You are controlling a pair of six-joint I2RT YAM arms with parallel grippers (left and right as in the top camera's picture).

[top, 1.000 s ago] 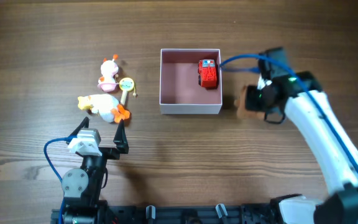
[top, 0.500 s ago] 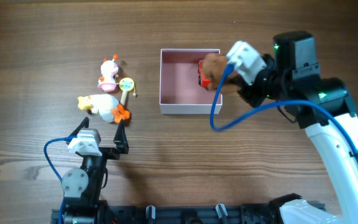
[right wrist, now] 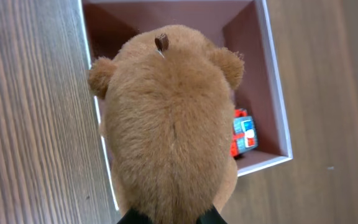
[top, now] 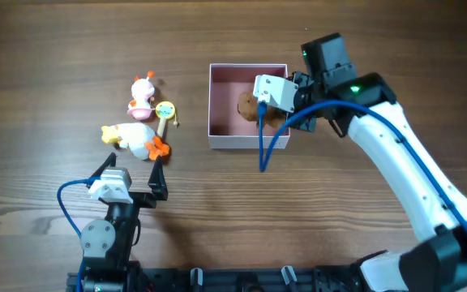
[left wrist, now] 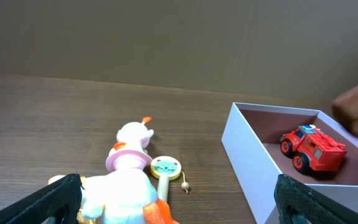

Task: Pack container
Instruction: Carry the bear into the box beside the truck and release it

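The right gripper (top: 262, 103), clamped on the bear (right wrist: 166, 124), has been swung from the 3 o'clock side of the mid-table container (top: 248, 143) to over its interior, above the truck (left wrist: 312, 149). Release seems due. At 7 o'clock the left gripper (top: 132, 178) is held wide open and empty.

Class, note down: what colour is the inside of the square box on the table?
Dusty pink inside the box; the overhead view shows it best.

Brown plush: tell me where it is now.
In the overhead view, the brown plush hangs in the right gripper over the right half of the container, above the red toy truck.
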